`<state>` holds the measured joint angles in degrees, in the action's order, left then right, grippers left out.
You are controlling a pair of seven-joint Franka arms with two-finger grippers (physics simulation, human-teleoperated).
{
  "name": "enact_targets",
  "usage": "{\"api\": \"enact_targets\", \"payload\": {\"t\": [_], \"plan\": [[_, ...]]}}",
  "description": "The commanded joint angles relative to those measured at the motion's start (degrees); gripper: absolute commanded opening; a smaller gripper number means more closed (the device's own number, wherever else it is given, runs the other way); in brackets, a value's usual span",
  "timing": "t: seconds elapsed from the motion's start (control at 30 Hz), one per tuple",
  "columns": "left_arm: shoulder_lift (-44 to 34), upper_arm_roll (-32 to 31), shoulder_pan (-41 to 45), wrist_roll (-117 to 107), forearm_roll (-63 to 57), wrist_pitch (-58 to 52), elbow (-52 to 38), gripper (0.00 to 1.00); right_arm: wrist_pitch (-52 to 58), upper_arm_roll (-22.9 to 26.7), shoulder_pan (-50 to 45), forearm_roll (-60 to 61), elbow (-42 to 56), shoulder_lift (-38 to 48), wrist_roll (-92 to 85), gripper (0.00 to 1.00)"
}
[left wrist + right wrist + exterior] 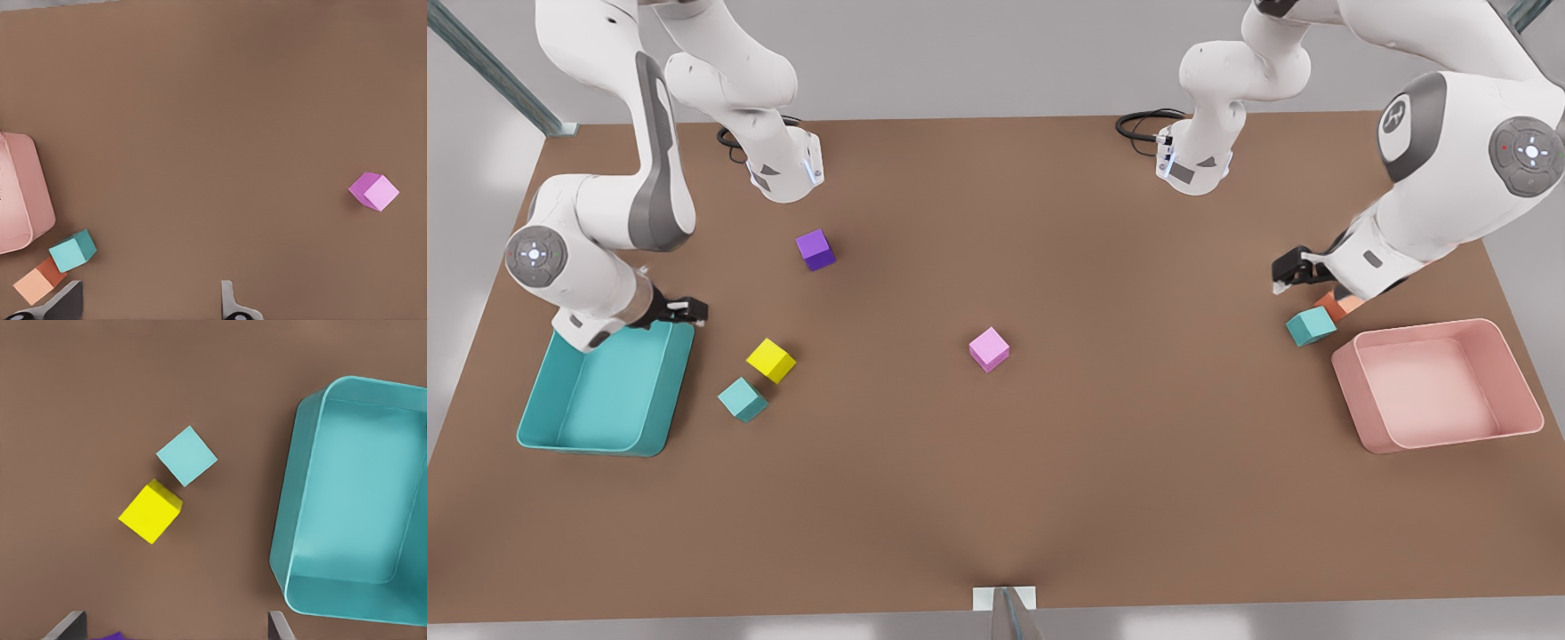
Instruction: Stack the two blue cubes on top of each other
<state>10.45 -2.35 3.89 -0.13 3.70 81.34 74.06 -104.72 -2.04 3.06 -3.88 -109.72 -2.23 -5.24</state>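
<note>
One blue cube [742, 399] lies on the table at the front view's left, corner to corner with a yellow cube [771, 360]; the right wrist view shows this blue cube [187, 455] too. My right gripper [687, 311] hovers open above the teal bin's far right corner, left of that pair and apart from it. The other blue cube [1311, 326] rests at the front view's right beside an orange cube [1340, 305]. Just above and left of this blue cube [73, 251] my left gripper [1288, 271] hangs open, holding nothing.
A teal bin [543, 418] stands at the front view's left and a pink bin [1369, 409] at its right. A pink cube [989, 348] sits mid-table, a purple cube [815, 249] farther back. Both arm bases stand at the far edge.
</note>
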Motion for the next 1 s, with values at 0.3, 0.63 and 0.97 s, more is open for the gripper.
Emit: {"api": "enact_targets", "payload": {"t": [0.3,0.63,0.97], "plan": [[11.2,-0.9,-2.9,0.6,-1.3,10.8,-0.3,1.0,-15.4,-10.6,-0.9,-7.3,3.6,-3.7,-51.6,1.0],[11.2,-1.3,-2.6,0.0,-1.2,10.1,0.3,1.0,-21.4,-4.0,-0.9,-11.6,4.1,-13.3,-49.1,1.0],[8.8,-1.3,-4.0,0.0,-1.2,1.7,0.7,1.0,-16.1,-3.2,0.0,-5.1,2.6,-18.4,-36.6,1.0]]}}
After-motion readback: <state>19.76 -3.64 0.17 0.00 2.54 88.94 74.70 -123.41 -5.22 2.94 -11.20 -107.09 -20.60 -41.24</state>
